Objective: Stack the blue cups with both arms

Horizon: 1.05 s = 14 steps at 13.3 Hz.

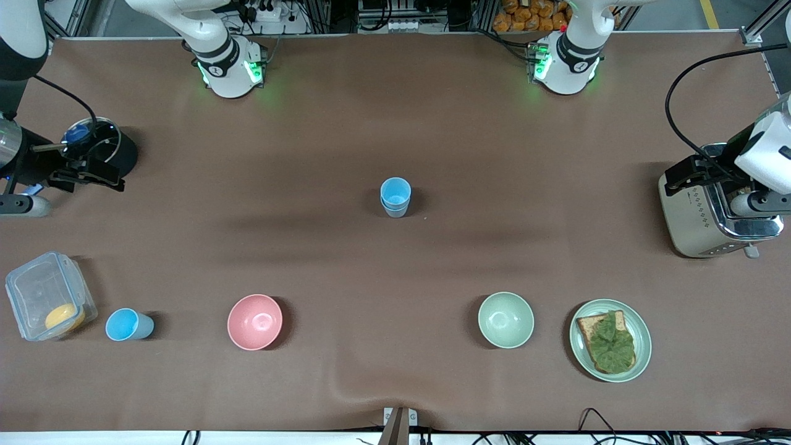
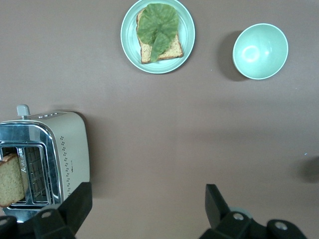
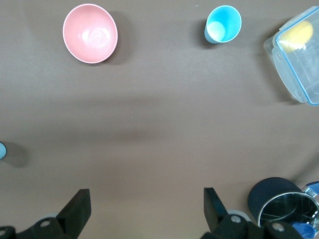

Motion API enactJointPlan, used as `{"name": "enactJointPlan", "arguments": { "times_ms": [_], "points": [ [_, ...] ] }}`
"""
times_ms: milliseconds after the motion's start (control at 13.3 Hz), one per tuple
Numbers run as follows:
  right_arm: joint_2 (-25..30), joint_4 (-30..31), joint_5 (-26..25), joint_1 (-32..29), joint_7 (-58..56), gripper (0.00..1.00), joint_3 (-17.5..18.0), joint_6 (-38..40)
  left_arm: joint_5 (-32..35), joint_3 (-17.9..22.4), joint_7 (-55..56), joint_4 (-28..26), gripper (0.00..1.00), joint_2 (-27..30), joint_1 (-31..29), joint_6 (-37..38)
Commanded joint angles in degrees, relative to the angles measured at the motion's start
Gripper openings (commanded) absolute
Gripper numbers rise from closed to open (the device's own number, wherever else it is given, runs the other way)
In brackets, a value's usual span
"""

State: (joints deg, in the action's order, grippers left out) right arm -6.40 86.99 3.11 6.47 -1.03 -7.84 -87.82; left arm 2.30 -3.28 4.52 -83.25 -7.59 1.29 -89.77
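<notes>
Right gripper (image 1: 93, 172), black, two-fingered, hung over a black cylindrical container with a steel rim (image 1: 114, 148) at the right arm's end of the table; its fingers (image 3: 75, 211) stood spread apart, grasping nothing.

Clear plastic lidded box (image 1: 46, 295) holding a yellow item, at the same end, nearer the front camera.

Single sky-blue tapered cup (image 1: 126, 324), just beside the box.

Pink round bowl (image 1: 254, 321), farther along the same row.

Two light-blue cups, nested one in the other (image 1: 395, 196), upright at the table's centre.

Pale green round bowl (image 1: 505, 319).

Pale green plate (image 1: 642, 337) bearing toast topped with a lettuce leaf (image 1: 607, 343).

Left gripper (image 1: 695, 173) hung over a cream and chrome toaster (image 1: 695, 216), fingers (image 2: 77, 204) parted, empty.
</notes>
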Motion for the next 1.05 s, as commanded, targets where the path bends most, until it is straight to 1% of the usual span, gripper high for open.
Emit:
{"name": "enactJointPlan", "arguments": {
  "times_ms": [0,75,150,300,450,525,900,975],
  "points": [
    [1.1,-0.2,-0.4,-0.1,-0.7,1.0,0.5,0.4,-1.2,2.0,-1.0,-2.4,1.0,3.2,1.2,0.6],
    [1.1,-0.7,-0.2,0.0,-0.7,1.0,0.5,0.4,-1.3,2.0,-1.0,-4.4,1.0,4.6,1.2,-0.1],
    [0.9,-1.4,0.0,0.1,-0.8,1.0,0.5,0.3,-1.3,1.8,-0.2,-5.0,1.0,6.1,1.3,-0.4],
    [0.7,-1.8,0.0,0.6,-0.8,1.0,0.6,0.2,-1.4,1.7,-0.7,-5.4,1.0,7.1,1.2,-0.5],
    [0.7,-1.9,-0.1,0.4,-1.0,1.0,0.5,0.3,-1.9,1.6,-0.8,-7.6,1.0,9.7,0.5,-0.1],
    [0.8,-1.9,-0.2,0.2,-1.0,1.0,0.5,0.3,-3.0,1.6,-0.8,-8.4,1.0,10.2,0.6,-0.3],
    [0.9,-1.4,-0.1,0.0,-0.9,1.0,0.5,0.3,-3.2,1.4,-0.5,-8.2,1.0,10.3,1.2,-0.1],
    [0.9,-1.3,0.0,-0.9,-0.9,1.0,0.8,0.4,-3.3,1.4,-0.2,-8.3,1.0,10.5,1.2,0.1]
  ]
}}
